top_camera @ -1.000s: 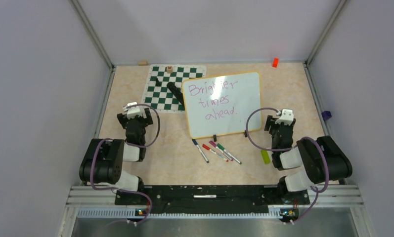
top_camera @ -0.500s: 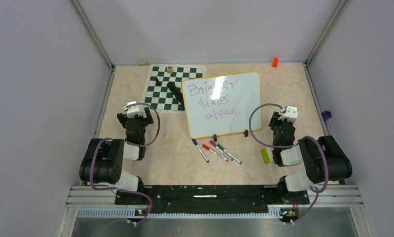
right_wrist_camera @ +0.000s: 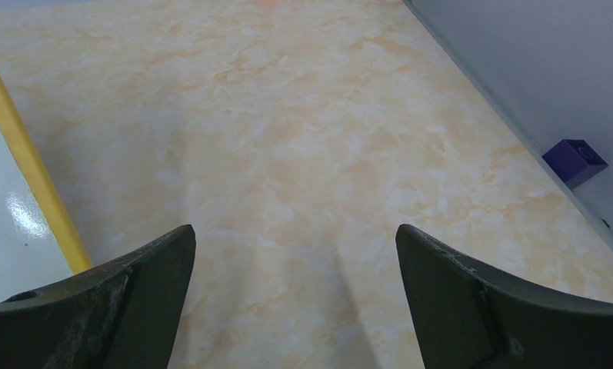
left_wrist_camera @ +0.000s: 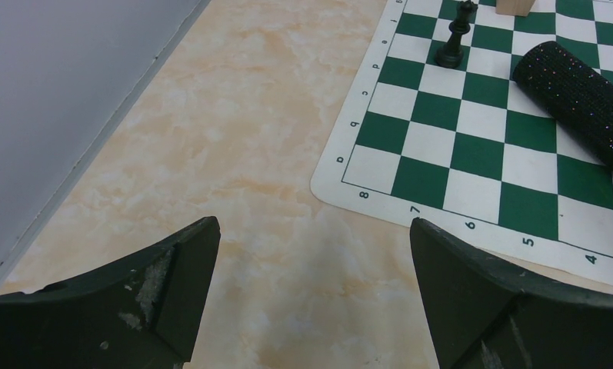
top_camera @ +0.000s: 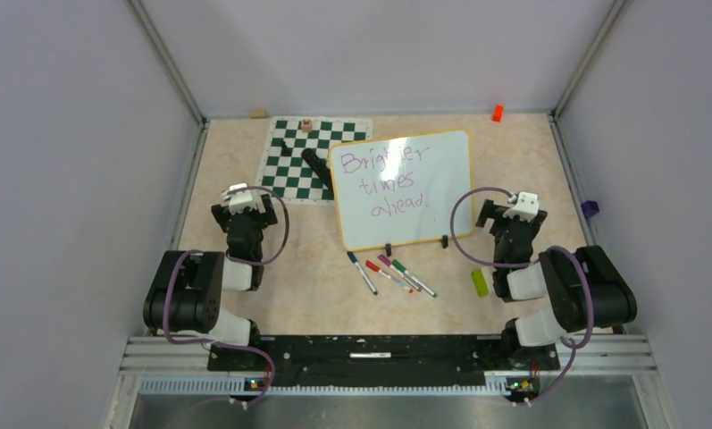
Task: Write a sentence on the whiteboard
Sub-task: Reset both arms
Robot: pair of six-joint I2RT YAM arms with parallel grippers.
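Note:
The whiteboard (top_camera: 450, 174) lies at the table's middle, yellow-rimmed, with two black clips on its near edge. The sentence (top_camera: 389, 183) is on it in purple: "Brighter times ahead", in three slanted lines. My left gripper (top_camera: 243, 207) sits left of the board, open over bare table (left_wrist_camera: 314, 231), nothing between its fingers. My right gripper (top_camera: 510, 214) sits just right of the board, open and empty (right_wrist_camera: 295, 234). In the right wrist view the whiteboard's rim (right_wrist_camera: 26, 154) runs along the left edge.
A green-and-white chess mat (top_camera: 303, 161) lies left of the board, with a black cylinder (left_wrist_camera: 580, 92) and a black chess piece (left_wrist_camera: 451, 46) on it. Several markers (top_camera: 392, 273) lie near the board's front edge, a yellow-green piece (top_camera: 481, 283) by the right arm. A purple block (right_wrist_camera: 574, 160) sits at the right wall.
The right gripper has shifted slightly right, away from the board, and its jaws have opened wider. The left arm has not moved.

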